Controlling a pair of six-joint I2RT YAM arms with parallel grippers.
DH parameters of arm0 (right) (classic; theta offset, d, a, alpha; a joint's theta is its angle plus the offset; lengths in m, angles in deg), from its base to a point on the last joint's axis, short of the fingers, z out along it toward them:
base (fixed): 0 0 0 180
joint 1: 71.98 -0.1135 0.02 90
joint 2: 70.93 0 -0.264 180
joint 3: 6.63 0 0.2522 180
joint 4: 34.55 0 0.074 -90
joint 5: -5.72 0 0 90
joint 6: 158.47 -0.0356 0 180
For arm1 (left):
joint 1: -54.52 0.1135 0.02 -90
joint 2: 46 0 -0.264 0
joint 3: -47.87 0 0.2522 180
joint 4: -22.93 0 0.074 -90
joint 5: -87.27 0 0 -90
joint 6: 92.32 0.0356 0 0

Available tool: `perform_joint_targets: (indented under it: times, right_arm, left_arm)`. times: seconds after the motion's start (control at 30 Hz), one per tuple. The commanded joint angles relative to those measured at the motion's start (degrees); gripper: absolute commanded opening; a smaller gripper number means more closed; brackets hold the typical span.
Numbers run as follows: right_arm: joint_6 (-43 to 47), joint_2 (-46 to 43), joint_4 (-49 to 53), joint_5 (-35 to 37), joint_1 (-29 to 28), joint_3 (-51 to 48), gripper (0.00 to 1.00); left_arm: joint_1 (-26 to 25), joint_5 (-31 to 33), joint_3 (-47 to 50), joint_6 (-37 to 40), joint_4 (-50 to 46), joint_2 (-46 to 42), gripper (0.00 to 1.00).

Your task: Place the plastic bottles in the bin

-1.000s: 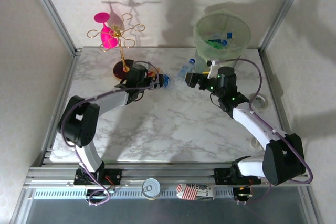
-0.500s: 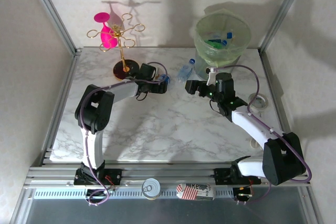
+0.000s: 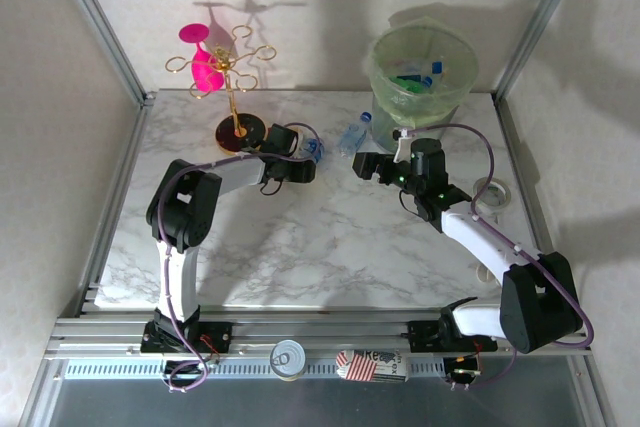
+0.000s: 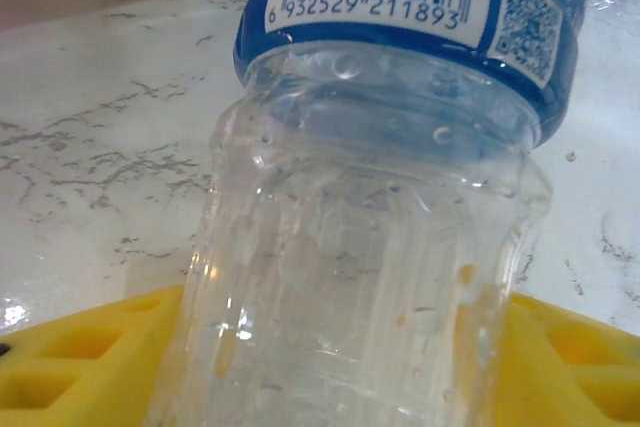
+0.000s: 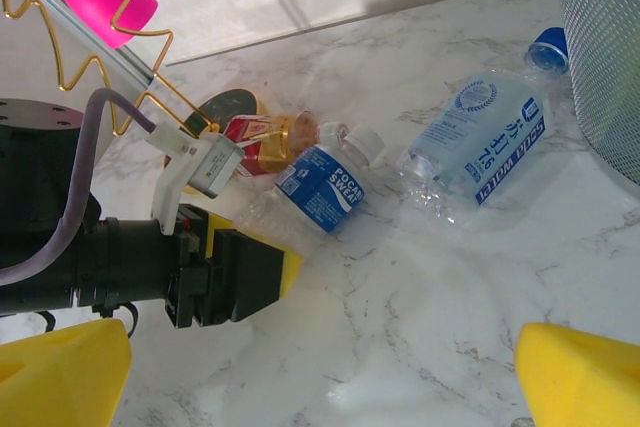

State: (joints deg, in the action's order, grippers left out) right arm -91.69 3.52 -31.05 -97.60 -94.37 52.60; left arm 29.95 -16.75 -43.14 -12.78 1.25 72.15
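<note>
At the far middle of the marble table, the left gripper lies low, stretched toward the back. Its jaws are drawn in on the Pocari Sweat bottle — in the left wrist view the 2 yellow pads sit against either side of the clear ribbed body, below the blue label with its barcode. That bottle lies on its side on the marble, held at its base end, white cap pointing away from the gripper. Just behind it, by the dark round foot of the gold stand with a pink glass, a red-labelled bottle lies on the table; its far end is too unclear to describe. To the right, a crumpled clear bottle with a pale blue label lies on its side just beside the bin, its blue cap nearest the bin's wall. The bin stands at the far right of the table, and through its pale green side several bottles show inside — blue caps and a green body among them. The right gripper hangs above the marble facing the left one, jaws spread wide with nothing between them; its foam pads frame bare tabletop. On the near rail stands 1 tin can.
</note>
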Motion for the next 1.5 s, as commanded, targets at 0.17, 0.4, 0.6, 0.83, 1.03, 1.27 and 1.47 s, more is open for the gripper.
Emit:
perform_joint_targets:
  times: [0.17,0.4,0.6,0.83,1.03,1.27,1.47]
  right_arm:
    - [-2.58,-0.84,-3.93,-2.88,-0.37,0.93,0.99]
    - [-8.51,0.51,-11.45,-8.68,-0.42,1.11,0.99]
    - [-15.30,4.61,-21.29,-16.33,-0.42,0.77,0.98]
    - [-19.68,8.80,-29.80,-21.53,-1.40,0.71,0.97]
    - [-20.04,10.40,-30.04,-22.01,-2.22,1.45,0.94]
    - [-20.54,11.31,-31.08,-22.17,-2.79,1.37,0.88]
    - [-20.34,11.50,-31.16,-22.08,-2.90,1.28,0.79]
  left_arm:
    - [0.07,-4.54,6.05,-4.66,7.23,-7.73,0.49]
    - [-1.71,-10.59,20.11,-14.24,28.39,-20.55,0.50]
    - [-6.31,-7.16,29.09,-18.73,40.53,-28.61,0.51]
    - [-12.58,-2.57,31.86,-18.20,42.62,-32.82,0.52]
    - [-14.24,-2.22,31.82,-17.14,42.48,-33.68,0.53]
    - [-16.15,-2.33,31.33,-14.84,40.85,-33.62,0.53]
    - [-17.26,-1.29,31.28,-14.06,39.92,-34.34,0.56]
